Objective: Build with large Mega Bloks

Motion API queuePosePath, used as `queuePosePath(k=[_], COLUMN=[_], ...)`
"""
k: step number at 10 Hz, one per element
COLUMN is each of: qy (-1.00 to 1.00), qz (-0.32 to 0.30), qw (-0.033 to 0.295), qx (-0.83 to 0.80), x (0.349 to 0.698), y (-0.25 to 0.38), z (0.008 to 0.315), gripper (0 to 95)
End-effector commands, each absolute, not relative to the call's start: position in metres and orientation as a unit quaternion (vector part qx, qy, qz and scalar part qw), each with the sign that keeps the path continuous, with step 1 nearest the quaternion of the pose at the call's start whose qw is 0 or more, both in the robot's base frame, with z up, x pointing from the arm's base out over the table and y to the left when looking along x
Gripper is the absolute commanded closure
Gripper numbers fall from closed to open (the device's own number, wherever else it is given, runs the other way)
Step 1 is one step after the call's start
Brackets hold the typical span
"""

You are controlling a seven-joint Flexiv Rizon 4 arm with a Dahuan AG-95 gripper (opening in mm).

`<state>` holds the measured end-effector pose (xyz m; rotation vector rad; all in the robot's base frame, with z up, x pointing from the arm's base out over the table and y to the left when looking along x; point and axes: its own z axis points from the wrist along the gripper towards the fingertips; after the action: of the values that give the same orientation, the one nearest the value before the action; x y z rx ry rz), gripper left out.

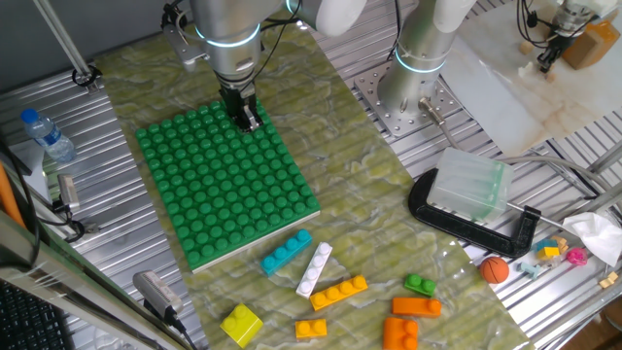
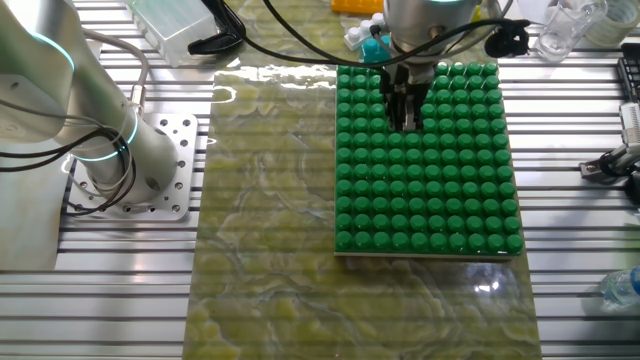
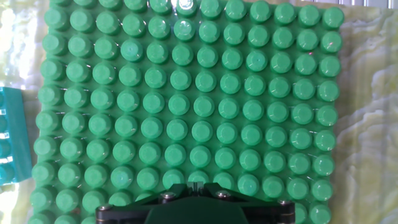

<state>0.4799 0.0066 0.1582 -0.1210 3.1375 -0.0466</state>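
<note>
Gripper: the gripper [image 1: 250,119] hangs over the far part of the green studded baseplate [image 1: 228,185], fingers drawn close together with nothing between them; the tips are well above the studs.
Baseplate: lies flat on the marbled green mat [image 1: 369,219] that covers the surface; in the hand view its studs [image 3: 186,130] fill nearly the whole picture.
Loose bricks: on the mat beyond the baseplate's near edge lie a teal brick [image 1: 287,252], a white brick [image 1: 314,269], a long orange brick [image 1: 339,291], a yellow brick [image 1: 241,324], a small green brick [image 1: 420,285] and more orange bricks [image 1: 416,307].
Edges: the teal brick lies just beside the baseplate's edge.
Open room: bare mat stretches to the right of the baseplate.
</note>
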Motion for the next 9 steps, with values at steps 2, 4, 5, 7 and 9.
queuePosePath(k=[2, 4, 5, 7, 9], qy=[0.999, 0.999, 0.999, 0.999, 0.999], qz=[-0.015, -0.015, -0.014, -0.014, -0.008], qw=[-0.001, -0.003, -0.003, -0.002, 0.008], qx=[-0.042, -0.042, -0.04, -0.036, -0.031], x=[0.481, 0.48, 0.48, 0.48, 0.482], y=[0.01, 0.013, 0.014, 0.017, 0.029], z=[0.156, 0.155, 0.154, 0.151, 0.147], gripper=[95.0, 95.0, 95.0, 95.0, 95.0])
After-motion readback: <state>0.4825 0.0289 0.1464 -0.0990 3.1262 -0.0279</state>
